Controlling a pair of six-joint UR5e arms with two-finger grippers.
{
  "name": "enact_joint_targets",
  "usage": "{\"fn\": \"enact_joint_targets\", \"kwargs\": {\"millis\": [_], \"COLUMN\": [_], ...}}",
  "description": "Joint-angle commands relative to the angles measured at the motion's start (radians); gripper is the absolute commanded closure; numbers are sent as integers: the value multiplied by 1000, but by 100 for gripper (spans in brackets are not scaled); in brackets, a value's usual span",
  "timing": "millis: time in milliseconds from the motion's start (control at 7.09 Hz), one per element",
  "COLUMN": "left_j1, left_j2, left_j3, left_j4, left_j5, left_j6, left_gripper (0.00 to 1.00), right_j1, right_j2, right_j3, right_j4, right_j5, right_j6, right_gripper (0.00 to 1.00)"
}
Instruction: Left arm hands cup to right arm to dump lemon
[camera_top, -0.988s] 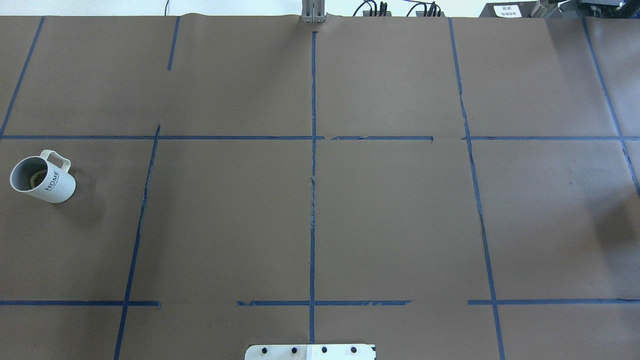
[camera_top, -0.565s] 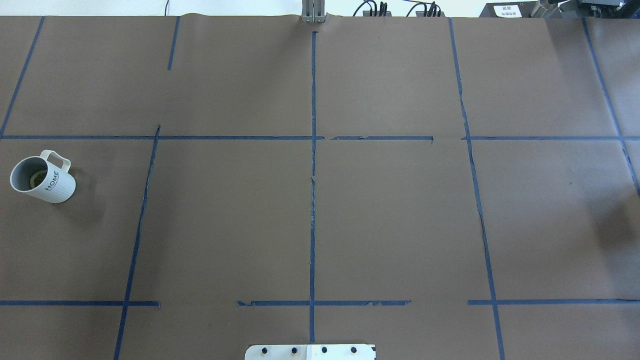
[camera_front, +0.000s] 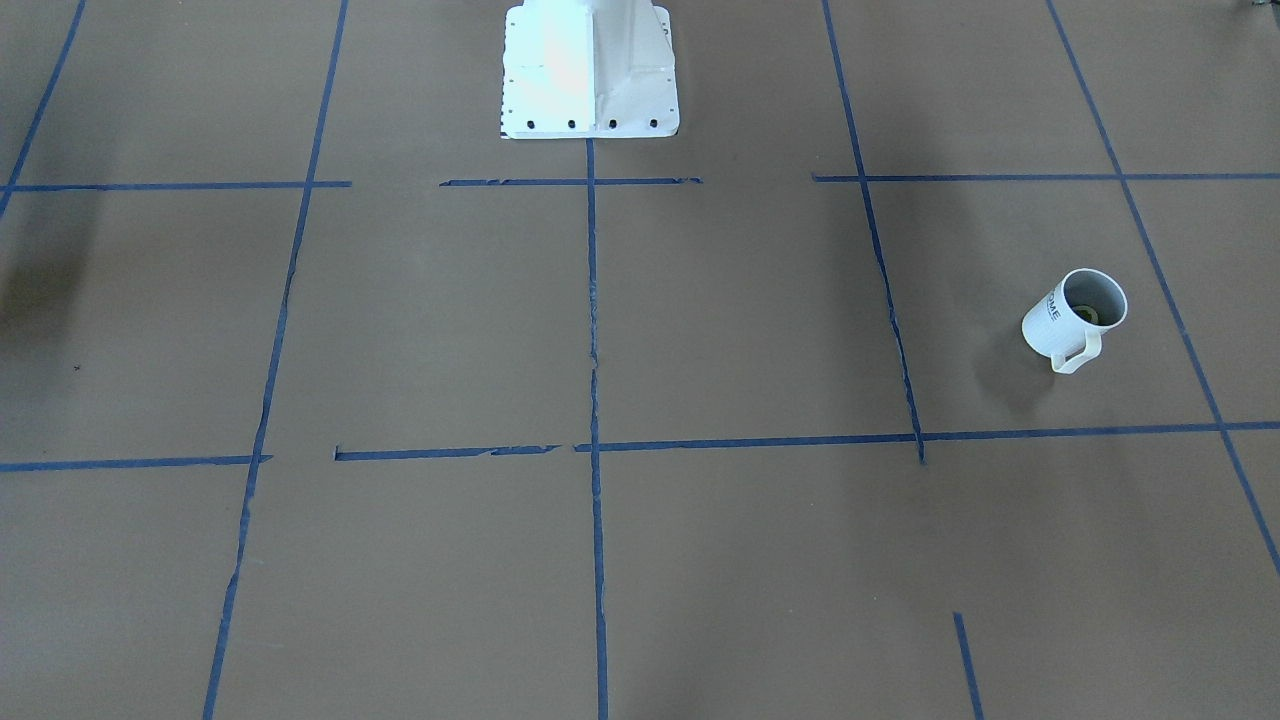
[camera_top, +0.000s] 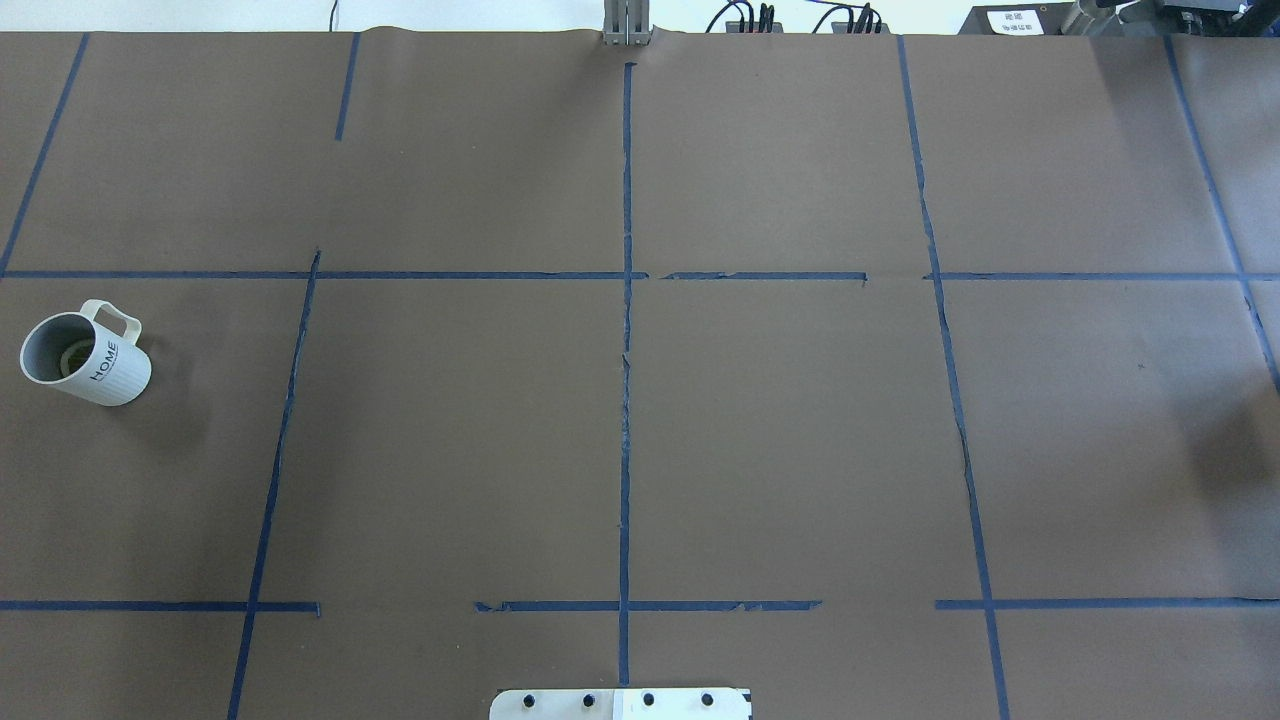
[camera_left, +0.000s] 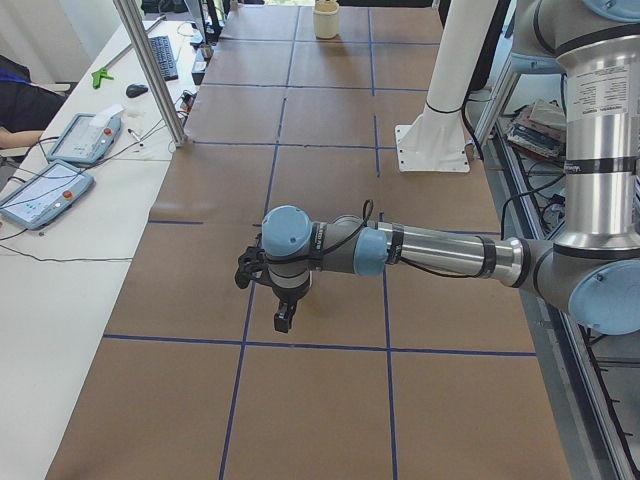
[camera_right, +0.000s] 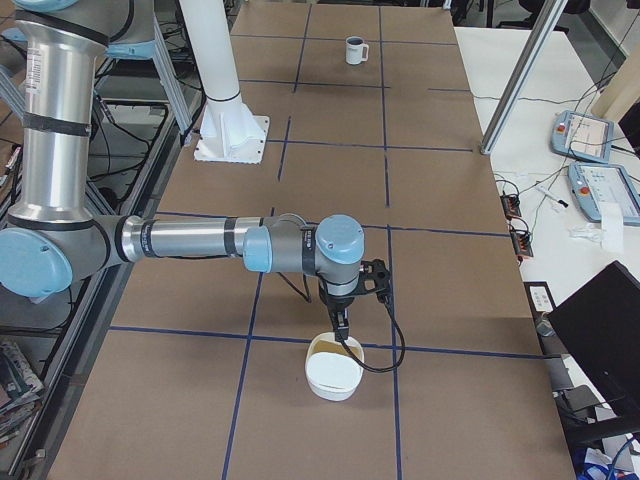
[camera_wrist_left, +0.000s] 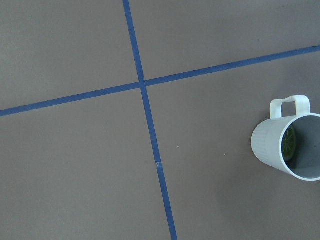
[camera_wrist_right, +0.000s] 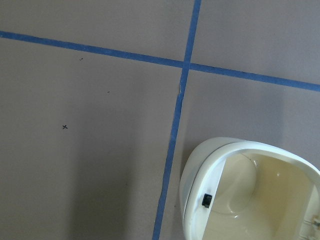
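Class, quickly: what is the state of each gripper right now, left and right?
Left gripper: cannot be told; it shows only in a side view.
Right gripper: cannot be told, for the same reason.

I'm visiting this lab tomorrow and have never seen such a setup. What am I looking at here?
This is a robot with two arms at a brown table marked with blue tape. Two pictures look down on the table, one from behind the robot, one facing it. Two are taken from the table's ends: one shows the left arm and left gripper, the other the right arm and right gripper. The last two come from cameras on the wrists. A white cup stands upright on the robot's left, with a lemon slice inside. A cream-white bin sits near the right gripper. Nothing holds the cup; whether the grippers are open is unclear.
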Motion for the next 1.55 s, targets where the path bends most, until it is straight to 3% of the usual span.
{"fn": "enact_joint_targets", "kwargs": {"millis": [0, 282, 565, 706, 1411], "left_j1": [69, 132, 272, 339, 435], "left_j2": [5, -3, -3, -6, -20], "left_j3": [21, 36, 38, 43, 101], "left_j4": [-69, -125, -298, -362, -398], "left_j5": [0, 6, 148, 159, 159], "left_j6": [-7, -182, -476, -616, -643], "left_gripper": [0, 0, 0, 0, 0], "right_j1": [0, 0, 0, 0, -2], "right_j2": [0, 0, 0, 4, 8], "right_j3": [-2, -1, 1, -1, -4], "right_j4": [0, 0, 0, 0, 0], "right_j5": [0, 2, 2, 2, 2], "right_j6": [0, 2, 3, 3, 8], "right_gripper": [0, 0, 0, 0, 0]}}
